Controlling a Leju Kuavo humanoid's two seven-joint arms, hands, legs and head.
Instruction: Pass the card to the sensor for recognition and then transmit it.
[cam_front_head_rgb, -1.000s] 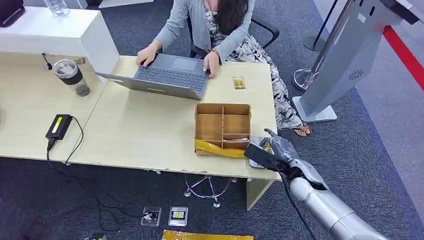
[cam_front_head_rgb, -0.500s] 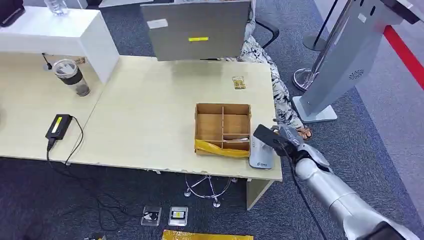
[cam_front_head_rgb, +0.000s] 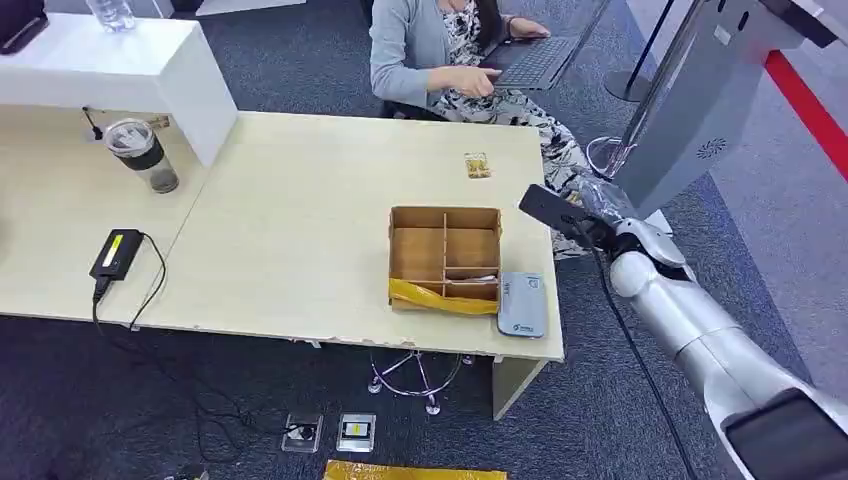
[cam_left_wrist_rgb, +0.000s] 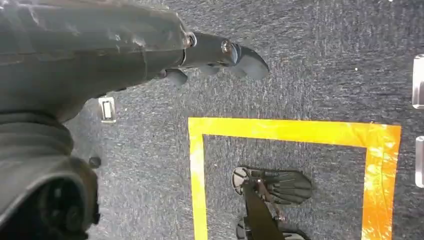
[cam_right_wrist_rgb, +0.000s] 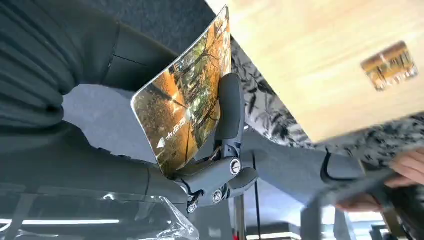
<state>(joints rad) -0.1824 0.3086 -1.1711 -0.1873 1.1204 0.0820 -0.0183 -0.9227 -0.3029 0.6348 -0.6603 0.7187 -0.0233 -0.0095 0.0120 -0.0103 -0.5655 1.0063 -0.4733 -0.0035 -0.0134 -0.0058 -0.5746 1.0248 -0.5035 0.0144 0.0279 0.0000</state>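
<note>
While its fingers (cam_right_wrist_rgb: 227, 107) pinch the card (cam_front_head_rgb: 545, 207), the right hand (cam_front_head_rgb: 590, 215) hovers off the table's (cam_front_head_rgb: 300, 230) edge, the grey sensor (cam_front_head_rgb: 523, 304) below it; the left hand (cam_left_wrist_rgb: 100, 50) hangs empty over carpet.

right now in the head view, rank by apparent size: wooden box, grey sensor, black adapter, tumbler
1. wooden box, clearly largest
2. tumbler
3. grey sensor
4. black adapter

The tumbler stands upright under a downward-looking camera, so its place is approximate.
</note>
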